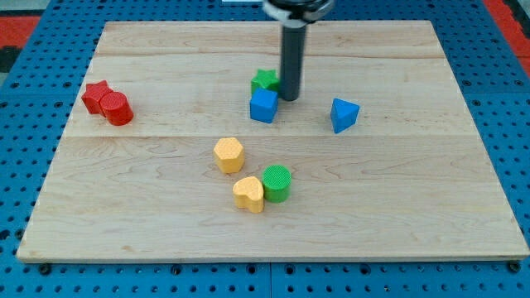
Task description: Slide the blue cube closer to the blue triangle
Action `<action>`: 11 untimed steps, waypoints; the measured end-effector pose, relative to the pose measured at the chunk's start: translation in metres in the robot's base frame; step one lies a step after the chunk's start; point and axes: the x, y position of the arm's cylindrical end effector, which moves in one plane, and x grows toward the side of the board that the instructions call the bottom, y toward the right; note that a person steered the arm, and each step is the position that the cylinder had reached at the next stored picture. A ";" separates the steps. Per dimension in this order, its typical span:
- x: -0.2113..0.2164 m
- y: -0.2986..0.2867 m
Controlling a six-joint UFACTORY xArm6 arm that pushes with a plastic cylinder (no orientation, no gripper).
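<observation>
There is no pincer here, so nothing opens, closes or grips; the arm ends in a dark rod, and my tip stands on the counter just at the upper right corner of the blue cube, very near or touching it, I cannot tell which. The green star-like block sits just behind the cube toward the view's top, close beside the rod on its left.

The blue triangle lies apart to the view's right of the cube, at about the same height in the view, with bare wood between them. To drive the cube that way, the tip would probably need to be on the cube's left face; where it stands now it is on the triangle's side, so it looks badly placed for the push and likely has to go round. The green block crowds the route over the top.

Well clear of the path: a yellow hexagonal block, a yellow heart-like block touching a green cylinder, and at the view's left a red star-like block against a red cylinder.
</observation>
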 end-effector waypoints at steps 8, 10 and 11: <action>0.000 -0.131; 0.050 -0.080; 0.039 -0.040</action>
